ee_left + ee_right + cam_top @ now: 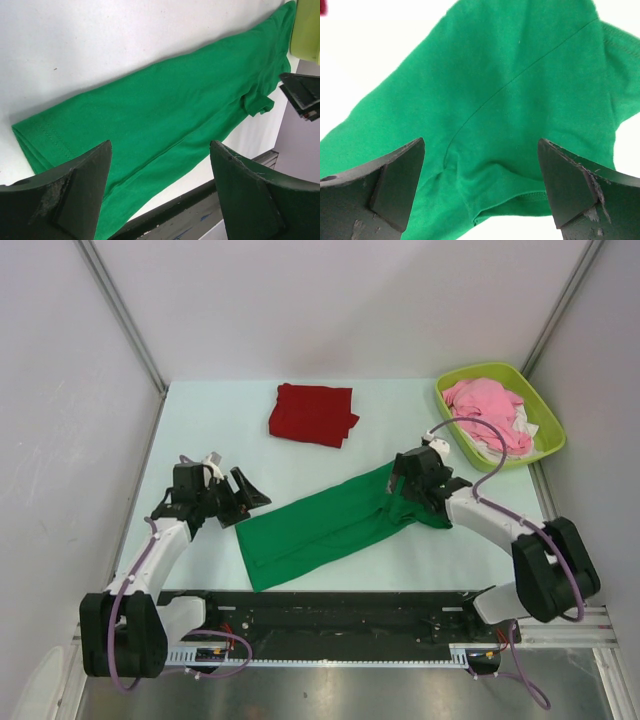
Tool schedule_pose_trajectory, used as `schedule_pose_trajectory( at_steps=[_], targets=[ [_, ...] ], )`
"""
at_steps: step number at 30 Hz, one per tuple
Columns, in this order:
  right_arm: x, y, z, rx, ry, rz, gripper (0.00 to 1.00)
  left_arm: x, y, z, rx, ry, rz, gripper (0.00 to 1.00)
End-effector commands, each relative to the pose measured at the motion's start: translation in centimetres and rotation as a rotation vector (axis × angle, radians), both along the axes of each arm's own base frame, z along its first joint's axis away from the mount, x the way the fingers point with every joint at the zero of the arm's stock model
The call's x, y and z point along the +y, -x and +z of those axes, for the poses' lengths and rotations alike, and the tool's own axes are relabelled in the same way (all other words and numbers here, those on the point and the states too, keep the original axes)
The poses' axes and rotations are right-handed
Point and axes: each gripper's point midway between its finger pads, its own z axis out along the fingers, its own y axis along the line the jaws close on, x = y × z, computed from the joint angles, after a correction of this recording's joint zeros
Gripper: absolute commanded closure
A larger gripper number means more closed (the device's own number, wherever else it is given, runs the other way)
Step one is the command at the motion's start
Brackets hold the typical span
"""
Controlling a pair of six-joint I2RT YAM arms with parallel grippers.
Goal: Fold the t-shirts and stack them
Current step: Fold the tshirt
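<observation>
The green t-shirt (330,525) lies as a long folded strip running diagonally across the near half of the table; its hem end is near left and its sleeve end to the right. The dark red t-shirt (312,415) lies folded at the back centre. My left gripper (254,497) hovers open just left of the hem end and holds nothing. In the left wrist view the green t-shirt (165,110) stretches away beyond the open left gripper (160,145). My right gripper (404,490) stands open above the sleeve end. In the right wrist view the right gripper (481,142) straddles the green t-shirt (510,90) where it is bunched, without gripping it.
A lime-green basin (545,410) at the back right holds a pink garment (485,405) and a white cloth (522,425). The table's black front rail (340,610) runs along the near edge. Grey walls close in the left, back and right sides.
</observation>
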Motion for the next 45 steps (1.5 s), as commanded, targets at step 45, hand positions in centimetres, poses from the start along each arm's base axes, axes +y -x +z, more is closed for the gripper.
schedule_pose_trajectory(
  at_steps=[45],
  targets=[
    [-11.1,2.5,-5.2,0.080,-0.187,-0.509,0.05,-0.5,-1.4,0.8,-0.050,0.030,-0.034,0.15]
  ],
)
